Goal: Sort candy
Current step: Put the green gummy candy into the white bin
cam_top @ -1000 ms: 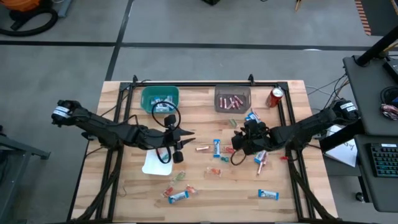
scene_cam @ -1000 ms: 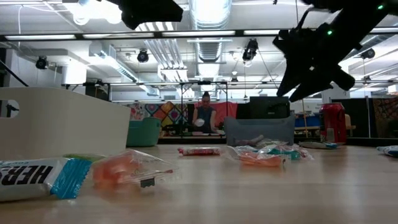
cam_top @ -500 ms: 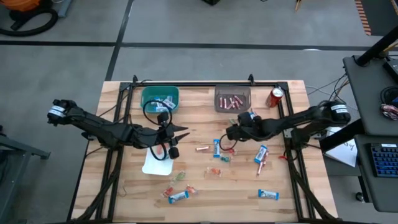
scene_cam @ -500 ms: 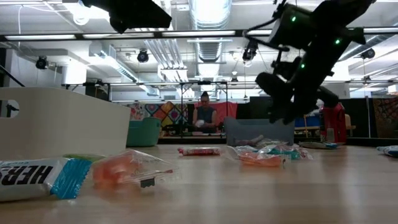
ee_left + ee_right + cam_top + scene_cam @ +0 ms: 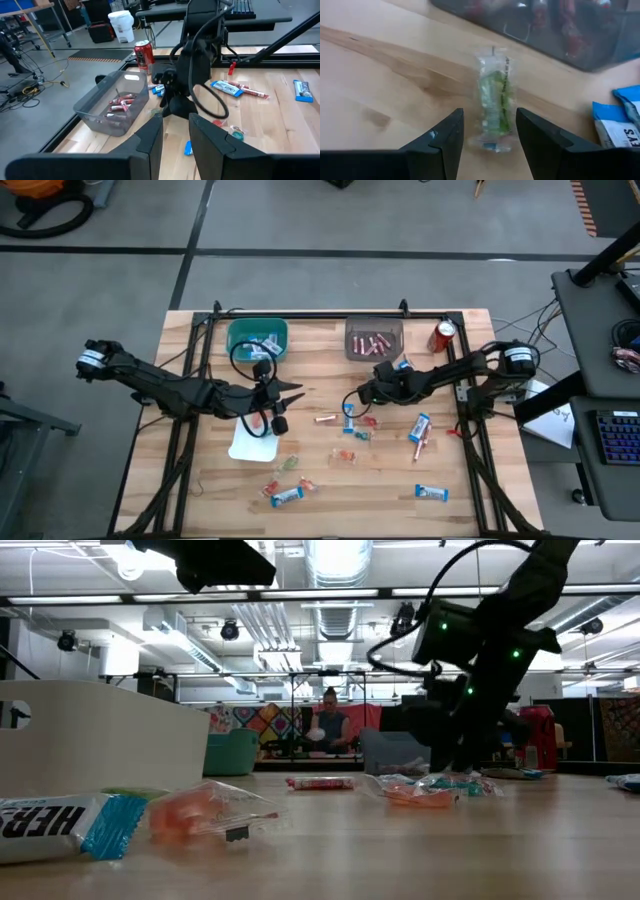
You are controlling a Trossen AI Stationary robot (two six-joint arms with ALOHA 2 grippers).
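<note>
My right gripper [image 5: 360,394] is low over the table's middle, just near of the grey bin, and open. In the right wrist view its fingers [image 5: 489,115] stand on either side of a green candy in a clear wrapper [image 5: 494,102], which lies flat on the wood, untouched. My left gripper [image 5: 290,393] hovers part open to the right and far side of the white tray [image 5: 243,446] and holds nothing [image 5: 176,137]. Loose candy lies on the table: a blue-and-white bar [image 5: 348,416], a pink stick [image 5: 326,419], another bar [image 5: 419,427], and small red pieces [image 5: 345,455].
A teal bin [image 5: 257,338] with blue-and-white bars and a grey bin [image 5: 374,341] with pink sticks stand along the far edge, a red can [image 5: 443,335] to their right. More bars lie near the near edge [image 5: 431,493], [image 5: 287,496]. A person shows far behind [image 5: 330,725].
My right gripper has moved toward the table's left and slightly far, and has come down from well above the table to just over the wood, by the green candy. The candy on the table has stayed where it was.
</note>
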